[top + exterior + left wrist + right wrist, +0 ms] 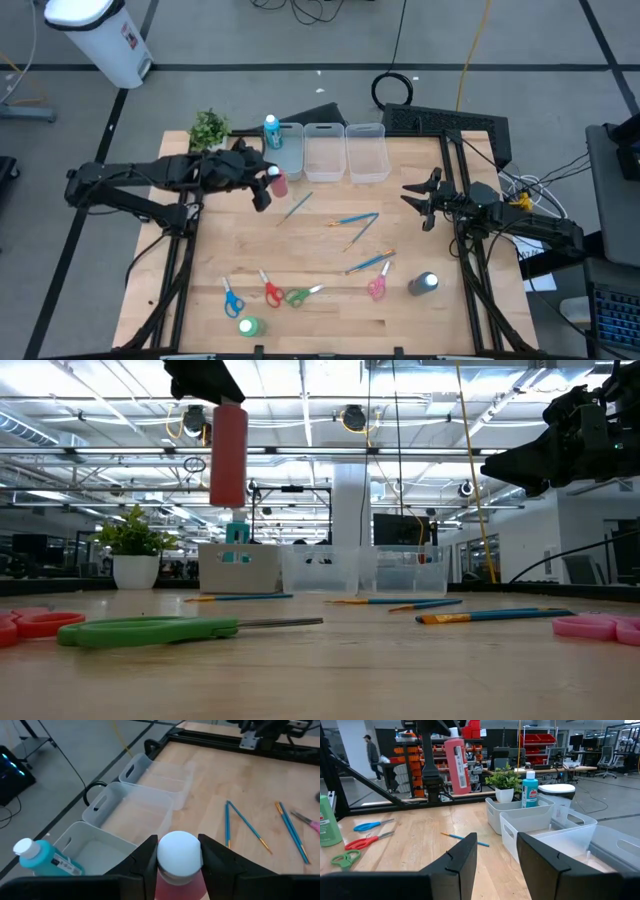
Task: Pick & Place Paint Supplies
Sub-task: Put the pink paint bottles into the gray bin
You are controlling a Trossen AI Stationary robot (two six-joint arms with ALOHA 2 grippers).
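My left gripper hangs over the table's far left, just in front of the left bin, shut on the pink-red paint bottle. The blue bottle stands in that bin. My right gripper waits open at the right, touching nothing. Lying on the wood are several brushes, blue scissors, red scissors, green scissors and pink scissors. The green bottle and dark grey bottle stand near the front. My left gripper pinches the pink-red bottle at its top end, the white cap sitting between the two fingers. The fingers come from the left, pointing rightward and partly down. The bottle hangs upright below them, its body lifted well clear of the table.
Three clear bins stand in a row at the far edge; the middle bin and right bin hold nothing visible. A small potted plant sits left of them. Bare wood lies between the bins and the brushes.
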